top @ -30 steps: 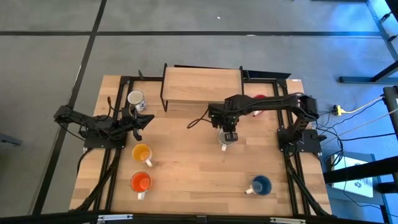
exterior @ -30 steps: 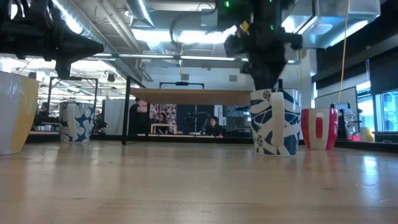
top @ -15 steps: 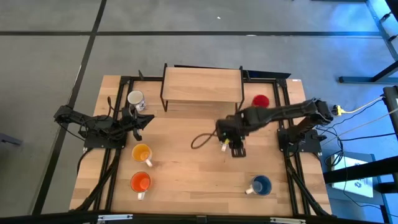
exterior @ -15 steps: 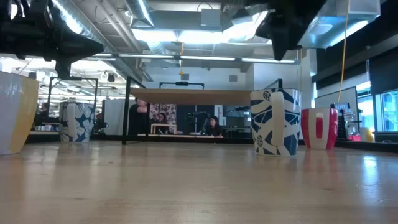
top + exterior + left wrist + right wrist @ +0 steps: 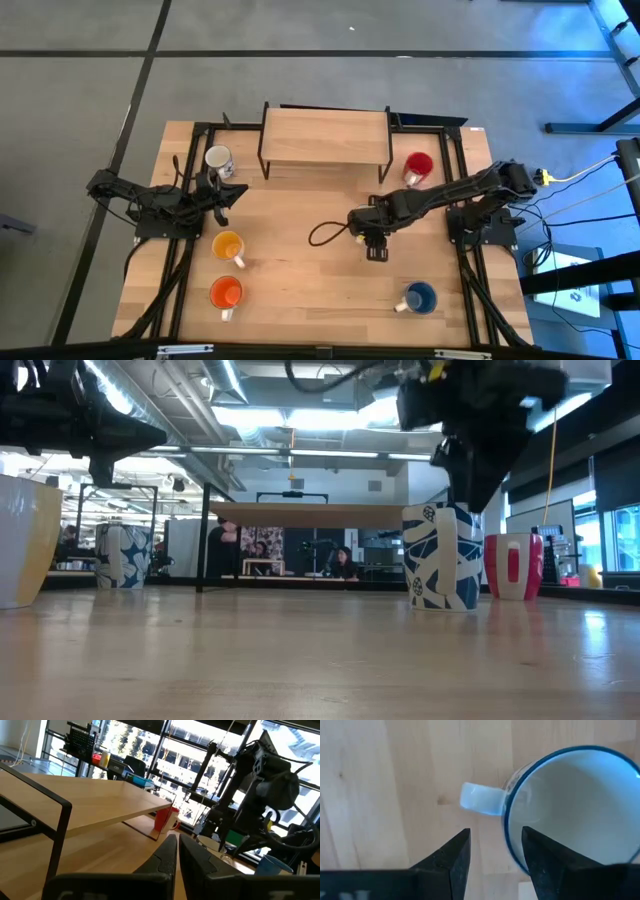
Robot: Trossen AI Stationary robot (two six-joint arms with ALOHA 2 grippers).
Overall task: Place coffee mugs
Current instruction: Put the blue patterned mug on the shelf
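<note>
A white mug with blue print (image 5: 440, 560) stands upright on its base mid-table, its handle (image 5: 477, 802) sticking out sideways. My right gripper (image 5: 496, 832) hangs open just above it, over the rim on the handle side; from overhead, my right gripper (image 5: 373, 245) hides most of the mug. A second white mug (image 5: 218, 159), a yellow-orange one (image 5: 229, 246), an orange one (image 5: 226, 293), a blue one (image 5: 420, 298) and a red one (image 5: 418, 164) stand on the table. My left gripper (image 5: 232, 192) waits shut at the left side.
A low wooden shelf on dark metal legs (image 5: 325, 138) stands at the table's far edge, with the red mug to its right. Bare tabletop (image 5: 300, 270) lies between the orange mugs and the blue one. People sit in the room beyond the table.
My right gripper, which was down at the white printed mug's rim, has risen off it and its arm has swung toward the table's near edge, then come back down toward the mug's rim. The mug has stayed upright where it was.
</note>
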